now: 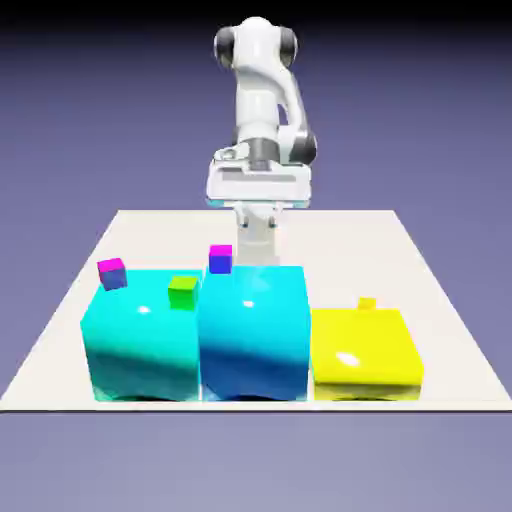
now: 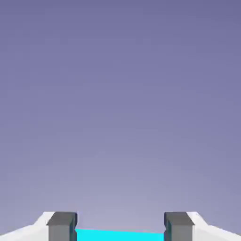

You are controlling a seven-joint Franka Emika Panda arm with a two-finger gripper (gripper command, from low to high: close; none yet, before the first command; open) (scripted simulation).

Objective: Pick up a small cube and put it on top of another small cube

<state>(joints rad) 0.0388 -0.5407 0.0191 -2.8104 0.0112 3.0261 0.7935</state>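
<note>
The tiny yellow cube (image 1: 366, 303) sits at the far edge of the large flat yellow block (image 1: 364, 350), at the exterior view's right. Toward the left, the tiny green cube (image 1: 183, 291) rests on top of the big cyan block (image 1: 140, 340). My gripper (image 1: 257, 250) hangs behind the tall blue block (image 1: 252, 325) in the middle, apart from both small cubes. In the hand view the gripper (image 2: 120, 227) is open, its grey fingertips (image 2: 61, 226) wide apart with nothing between them. Only a cyan strip (image 2: 120, 234) shows below them. Neither small cube appears in the hand view.
Two tiny magenta-and-blue cubes stand on the blocks, one (image 1: 112, 272) on the cyan block's far left corner, the other (image 1: 220, 258) on the blue block's far left corner. The three big blocks form a row along the near edge of the white table (image 1: 330, 235).
</note>
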